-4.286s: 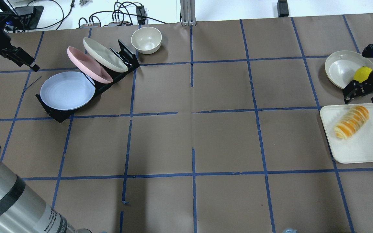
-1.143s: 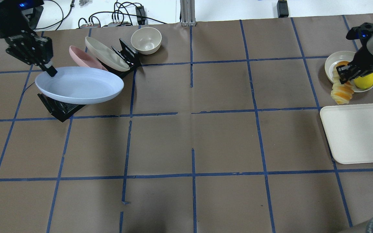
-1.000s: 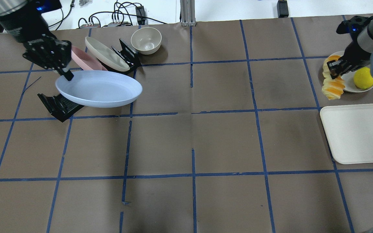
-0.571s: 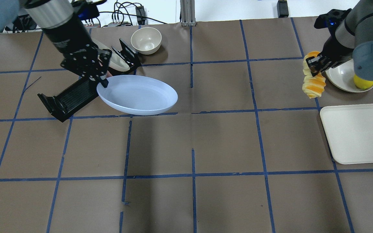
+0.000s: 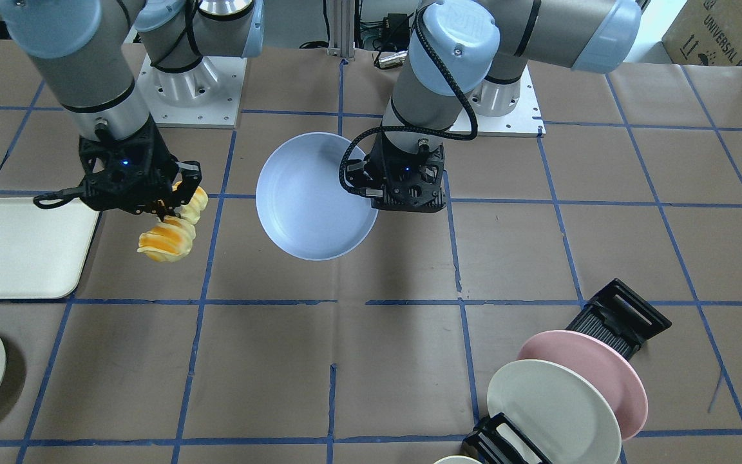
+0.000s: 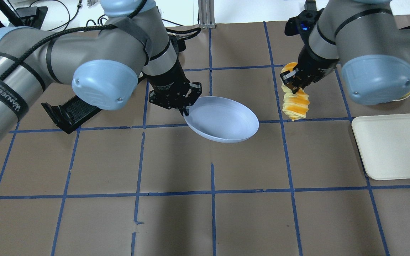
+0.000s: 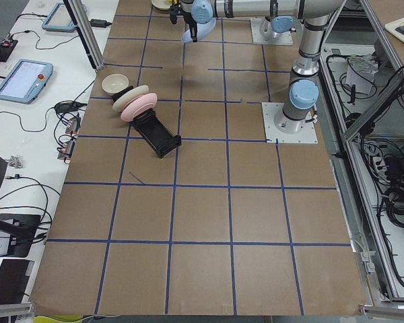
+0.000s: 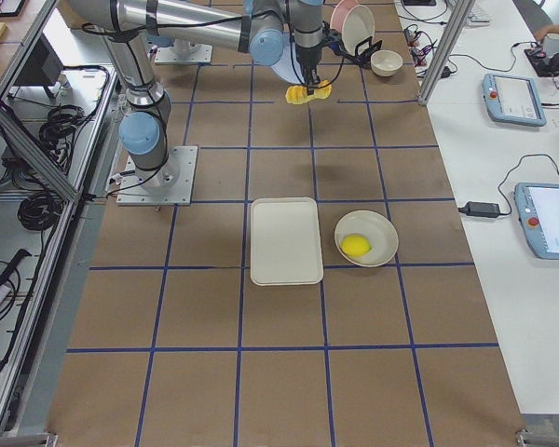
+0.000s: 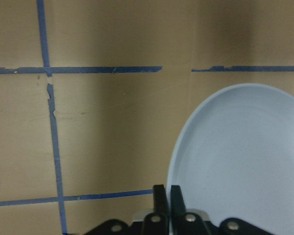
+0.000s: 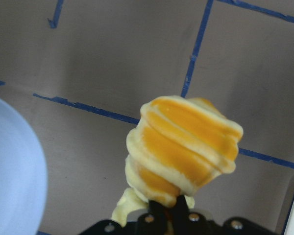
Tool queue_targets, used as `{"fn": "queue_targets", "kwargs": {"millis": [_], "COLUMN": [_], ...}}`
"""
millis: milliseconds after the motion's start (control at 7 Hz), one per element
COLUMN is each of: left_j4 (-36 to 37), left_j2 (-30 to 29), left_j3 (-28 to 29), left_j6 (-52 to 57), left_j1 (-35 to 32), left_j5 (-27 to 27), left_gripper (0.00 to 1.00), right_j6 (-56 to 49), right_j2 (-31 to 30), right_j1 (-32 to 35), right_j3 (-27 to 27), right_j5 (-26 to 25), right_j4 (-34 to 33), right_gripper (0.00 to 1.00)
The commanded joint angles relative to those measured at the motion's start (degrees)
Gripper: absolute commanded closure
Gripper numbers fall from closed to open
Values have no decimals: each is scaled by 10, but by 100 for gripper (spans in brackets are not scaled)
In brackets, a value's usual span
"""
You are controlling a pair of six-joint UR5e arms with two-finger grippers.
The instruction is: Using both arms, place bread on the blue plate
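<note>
My left gripper (image 6: 184, 111) is shut on the rim of the blue plate (image 6: 222, 120) and holds it above the table's middle; the plate also shows in the front view (image 5: 310, 196) and the left wrist view (image 9: 240, 161). My right gripper (image 6: 290, 81) is shut on the middle of the bread (image 6: 295, 105), an orange and pale yellow ridged loaf hanging down, just right of the plate. The bread also shows in the front view (image 5: 168, 240) and the right wrist view (image 10: 183, 149), where the plate's edge (image 10: 12, 171) lies at the left.
A black rack (image 5: 616, 322) holds a pink plate (image 5: 593, 374) and a cream plate (image 5: 551, 409). A cream tray (image 6: 395, 144) lies at the right. A bowl with a lemon (image 8: 357, 245) sits beyond it. Another cream bowl (image 7: 113, 83) stands by the rack.
Both arms moved toward the table's middle. The left carried the blue plate rightward off the rack; the right carried the bread leftward, away from the tray and bowl.
</note>
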Motion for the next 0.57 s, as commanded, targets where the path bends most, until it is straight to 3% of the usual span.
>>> {"fn": "queue_targets", "kwargs": {"millis": [0, 286, 429], "left_j4": [40, 39, 38], "left_j2": [9, 7, 12], "left_j3": [-18, -9, -8], "left_j6": [-5, 2, 56], "left_j1": [-6, 2, 20], "left_j5": [3, 2, 4], "left_gripper": [1, 0, 0], "right_j6": [12, 21, 68], "right_j2": [9, 10, 15], "right_j1": [32, 33, 49], "right_j3": [5, 7, 11], "right_j5": [-8, -7, -5], "right_j4": [-17, -14, -15], "right_gripper": [100, 100, 100]}}
